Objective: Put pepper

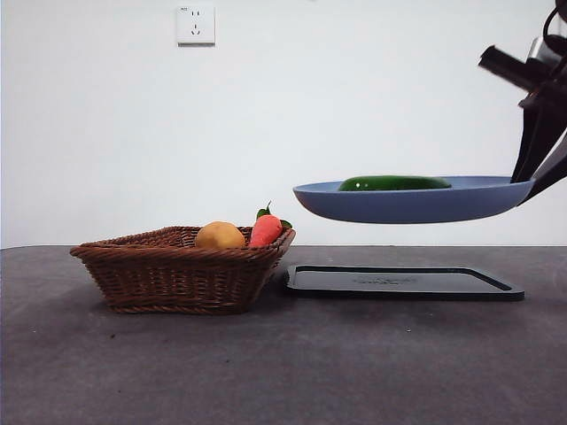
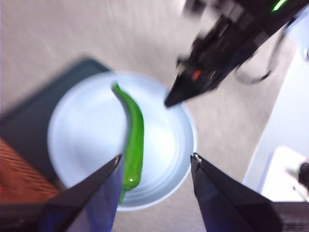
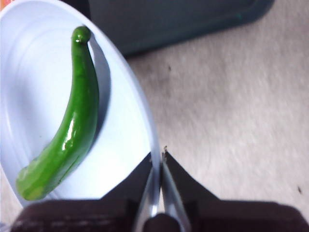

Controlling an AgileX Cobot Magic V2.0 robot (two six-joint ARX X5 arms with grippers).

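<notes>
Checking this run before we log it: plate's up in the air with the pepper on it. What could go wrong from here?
1. The right hand pinches the blue plate only at its rim, above the black tray. The hold could slip or the plate tilt.
2. The pepper lies loose on the plate, so a tilt could roll it off.
3. The left hand is moving, part open, off to the side of the plate, close to the right arm. They might collide.

Right gripper: black, wedge-shaped jaws. Left gripper: black pointed jaws, bluish sheen. Black cable, green and red lights on arm.
</notes>
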